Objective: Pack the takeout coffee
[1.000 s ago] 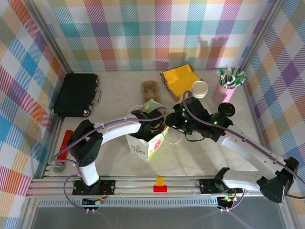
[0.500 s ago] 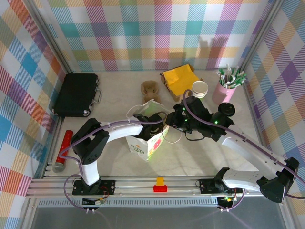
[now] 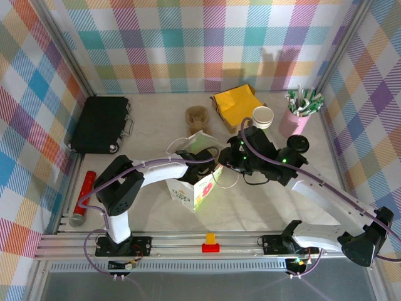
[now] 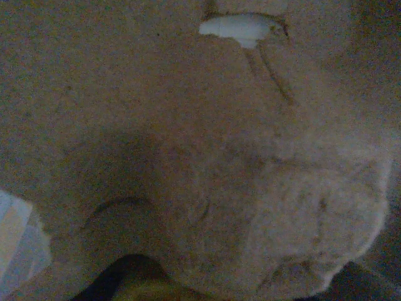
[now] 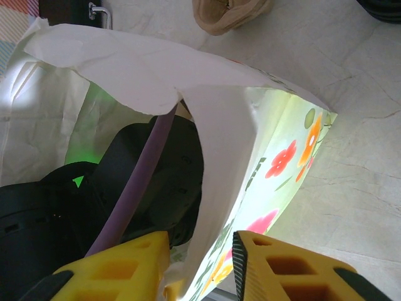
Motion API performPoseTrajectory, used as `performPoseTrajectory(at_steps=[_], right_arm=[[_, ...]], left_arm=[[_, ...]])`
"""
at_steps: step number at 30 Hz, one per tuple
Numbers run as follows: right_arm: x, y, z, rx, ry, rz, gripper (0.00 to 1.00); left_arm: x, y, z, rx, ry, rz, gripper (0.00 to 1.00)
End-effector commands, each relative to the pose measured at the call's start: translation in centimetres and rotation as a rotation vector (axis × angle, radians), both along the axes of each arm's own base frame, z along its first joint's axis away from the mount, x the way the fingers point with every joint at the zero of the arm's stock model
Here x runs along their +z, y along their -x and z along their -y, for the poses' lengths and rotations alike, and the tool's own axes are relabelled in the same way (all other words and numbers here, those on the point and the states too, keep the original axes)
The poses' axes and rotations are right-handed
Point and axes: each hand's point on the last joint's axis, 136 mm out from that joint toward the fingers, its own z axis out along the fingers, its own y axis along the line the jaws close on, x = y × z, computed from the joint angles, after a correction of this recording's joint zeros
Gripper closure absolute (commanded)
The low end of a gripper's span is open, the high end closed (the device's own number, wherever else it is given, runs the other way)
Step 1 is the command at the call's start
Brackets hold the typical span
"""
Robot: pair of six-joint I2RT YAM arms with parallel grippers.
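Note:
The floral paper bag (image 3: pixel 191 188) stands open in the middle of the table. My left arm reaches down into it, and its black wrist (image 5: pixel 156 182) fills the bag's mouth. Brown paper lies close in front of the left wrist camera, where the fingers cannot be made out. My right gripper (image 5: pixel 200 241) straddles the bag's right wall (image 5: pixel 238 157), one yellow finger (image 5: pixel 125 263) inside and one outside, with a gap left between them. The takeout coffee (image 3: pixel 297 144) shows as a round black lid at the back right, apart from both grippers.
A cup with a white lid and a pink holder of sticks (image 3: pixel 296 119) stand at the back right. A yellow box (image 3: pixel 237 102) and a brown carrier (image 3: pixel 197 117) lie behind the bag. A black case (image 3: pixel 100 124) and a red tube (image 3: pixel 83 197) are on the left.
The left arm has pushed a little further into the bag. The right gripper's fingers have drawn closer together around the bag's wall.

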Motion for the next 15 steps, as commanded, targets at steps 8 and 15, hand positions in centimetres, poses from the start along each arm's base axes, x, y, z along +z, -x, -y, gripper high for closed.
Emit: performPoseTrajectory(at_steps=[8, 15], right_arm=[[0.6, -0.4, 0.5, -0.003, 0.025, 0.026, 0.66], [0.4, -0.4, 0.8, -0.007, 0.044, 0.035, 0.67]], left_arm=[[4.2, -1.0, 1.0, 0.025, 0.065, 0.055, 0.96], [8.8, -1.6, 2.2, 0.034, 0.150, 0.097, 0.96]])
